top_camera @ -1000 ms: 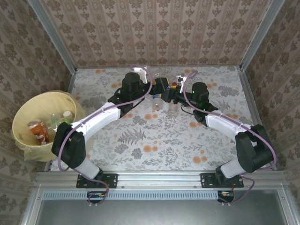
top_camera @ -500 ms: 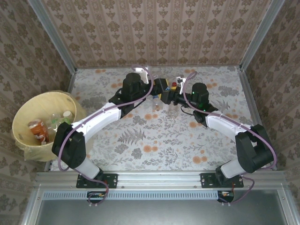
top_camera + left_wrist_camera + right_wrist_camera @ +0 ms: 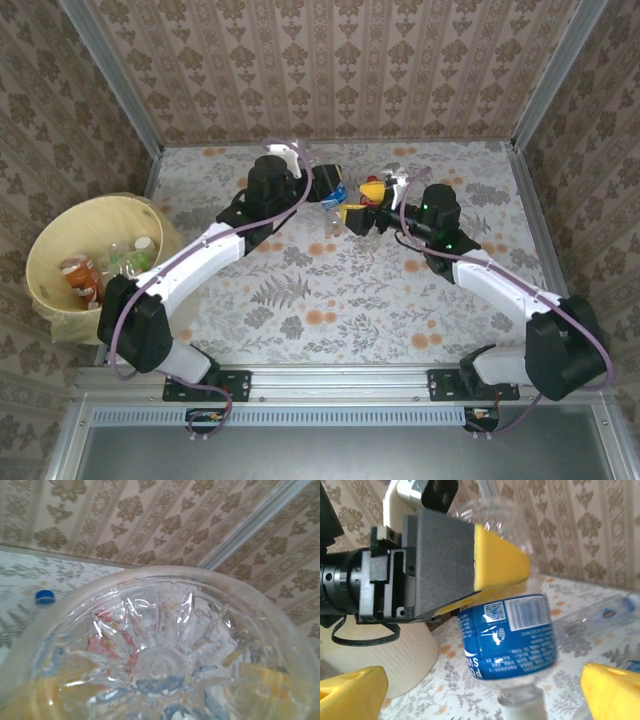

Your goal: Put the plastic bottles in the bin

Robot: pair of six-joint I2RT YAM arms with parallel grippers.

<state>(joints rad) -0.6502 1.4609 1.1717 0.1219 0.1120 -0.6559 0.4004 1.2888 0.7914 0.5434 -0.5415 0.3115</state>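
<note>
Left gripper here is clamped on a blue-label bottle over the far middle of the table, neck pointing down. My left wrist cam is basically staring straight at its clear ribbed base. My right gripper sits just to the right of it with the jaws spread wide, and the yellow fingertips are well apart on either side of the neck, touching nothing. The bin is way off to the left, past the table edge, with a few bottles in it. There's a blue cap on the table, and another clear bottle is lying nearby.
</note>
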